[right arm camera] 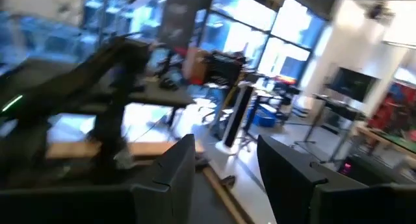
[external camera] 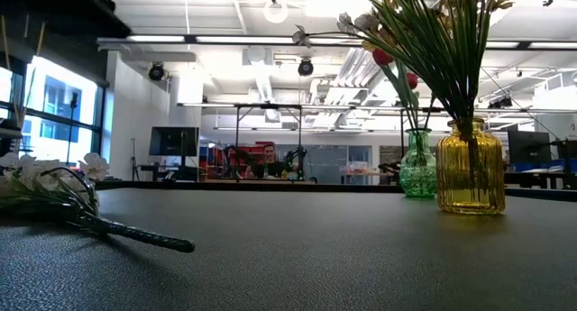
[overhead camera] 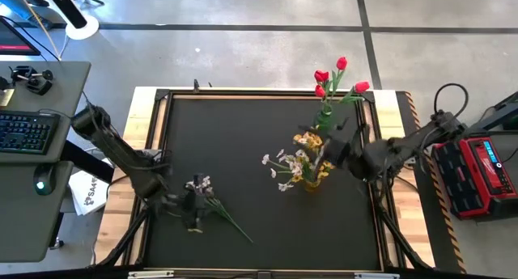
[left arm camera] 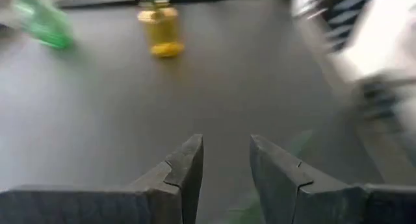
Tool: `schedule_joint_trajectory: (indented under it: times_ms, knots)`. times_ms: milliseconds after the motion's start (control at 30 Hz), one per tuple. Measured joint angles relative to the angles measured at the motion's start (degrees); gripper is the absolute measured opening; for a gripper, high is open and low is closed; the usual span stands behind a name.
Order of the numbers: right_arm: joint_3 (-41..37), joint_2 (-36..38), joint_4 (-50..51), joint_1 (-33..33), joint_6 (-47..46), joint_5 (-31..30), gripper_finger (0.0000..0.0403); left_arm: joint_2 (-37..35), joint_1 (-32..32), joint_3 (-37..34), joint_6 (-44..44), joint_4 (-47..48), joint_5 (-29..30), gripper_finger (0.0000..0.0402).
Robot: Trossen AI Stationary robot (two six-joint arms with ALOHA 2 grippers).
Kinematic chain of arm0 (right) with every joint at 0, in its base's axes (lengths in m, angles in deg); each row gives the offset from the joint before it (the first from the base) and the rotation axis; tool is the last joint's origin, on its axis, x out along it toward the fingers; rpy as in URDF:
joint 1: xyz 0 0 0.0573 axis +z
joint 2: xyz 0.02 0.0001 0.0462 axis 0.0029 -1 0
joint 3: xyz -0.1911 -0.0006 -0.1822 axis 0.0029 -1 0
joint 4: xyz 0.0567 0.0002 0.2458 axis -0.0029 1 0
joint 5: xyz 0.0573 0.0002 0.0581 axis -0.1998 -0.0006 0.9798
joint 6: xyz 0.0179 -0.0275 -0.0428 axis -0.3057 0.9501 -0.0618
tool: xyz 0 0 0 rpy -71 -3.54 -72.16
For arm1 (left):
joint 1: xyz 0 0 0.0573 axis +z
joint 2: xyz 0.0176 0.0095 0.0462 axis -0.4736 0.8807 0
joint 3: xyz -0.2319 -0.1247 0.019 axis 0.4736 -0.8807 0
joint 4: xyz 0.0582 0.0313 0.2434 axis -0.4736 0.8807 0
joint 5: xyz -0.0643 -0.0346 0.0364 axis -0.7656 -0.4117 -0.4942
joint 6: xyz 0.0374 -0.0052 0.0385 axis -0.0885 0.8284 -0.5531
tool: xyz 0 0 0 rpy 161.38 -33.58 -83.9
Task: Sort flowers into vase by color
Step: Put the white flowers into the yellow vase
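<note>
One white flower (overhead camera: 212, 200) lies on the dark table (overhead camera: 243, 133), just beside the left gripper (overhead camera: 192, 208), whose fingers are parted and empty. Yellow vase (overhead camera: 311, 182) holds yellow and white flowers; green vase (overhead camera: 324, 117) holds red ones. Right gripper (overhead camera: 328, 150), near the vases, is parted and empty.

My left wrist view was smeared: the yellow vase (left arm camera: 159, 30) and green vase (left arm camera: 45, 24) showed only as soft blobs. In the low view, the flowers (external camera: 433, 22) ran off the top edge. From above, my right gripper (overhead camera: 330, 148) hid part of the yellow vase, and its fingers were indistinct.
</note>
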Motion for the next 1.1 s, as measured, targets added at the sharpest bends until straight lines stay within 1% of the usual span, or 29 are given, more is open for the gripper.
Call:
schedule_joint_trajectory:
  times_ms: [67, 133, 167, 233, 300, 400, 500, 567, 633, 733, 833, 900, 1033, 1100]
  knots:
    - [0.0, -1.1, 3.0, 2.2, -1.3, 0.6, 0.0149, -2.9, -1.3, 0.4, 5.0, -0.4, -5.8, 0.0110]
    - [0.0, -2.1, 6.5, 4.7, -3.9, 1.5, 0.0149, -4.4, -3.5, 1.5, 9.2, -0.7, -11.1, 0.0102]
    - [0.0, -2.6, 8.2, 6.1, -6.1, 2.1, 0.0149, -4.4, -5.0, 2.2, 10.1, -0.7, -12.5, 0.0096]
    - [0.0, -3.5, 10.7, 9.1, -11.3, 4.5, 0.0149, -3.4, -8.2, 3.6, 9.8, -0.5, -13.0, 0.0084]
    - [0.0, -4.7, 12.2, 12.3, -16.2, 7.9, 0.0149, -1.1, -10.9, 5.4, 8.7, -0.8, -10.1, 0.0072]
    - [0.0, -7.2, 12.3, 16.6, -21.4, 12.8, 0.0149, 3.9, -13.5, 7.0, 7.3, -4.7, -0.5, 0.0057]
    - [0.0, -10.1, 12.0, 20.3, -23.8, 14.3, 0.0149, 10.4, -14.4, 7.0, 4.0, -10.8, 6.4, 0.0050]
    - [0.0, -11.4, 12.7, 22.3, -26.4, 14.3, 0.0149, 14.5, -14.1, 7.0, 3.7, -14.1, 8.2, 0.0049]
    - [0.0, -12.3, 14.0, 24.2, -29.8, 14.3, 0.0149, 17.4, -12.3, 7.1, 5.3, -14.8, 7.9, 0.0051]
    - [0.0, -13.4, 17.7, 26.8, -34.1, 14.3, 0.0149, 19.0, -8.2, 8.5, 9.1, -11.9, 2.5, 0.0061]
    - [0.0, -13.9, 20.8, 28.8, -35.8, 14.2, 0.0149, 19.1, -3.6, 11.2, 9.7, -6.1, -5.9, 0.0076]
    - [0.0, -14.3, 21.7, 29.9, -35.3, 12.5, 0.0149, 19.1, -0.4, 12.9, 8.7, -1.0, -12.7, 0.0090]
    - [0.0, -15.1, 22.1, 30.6, -34.9, 7.1, 0.0149, 19.1, 5.1, 16.0, 8.0, 8.1, -26.4, 0.0125]
    - [0.0, -15.7, 22.2, 30.5, -35.4, 3.9, 0.0149, 19.1, 7.0, 16.2, 5.0, 11.2, -31.9, 0.0142]
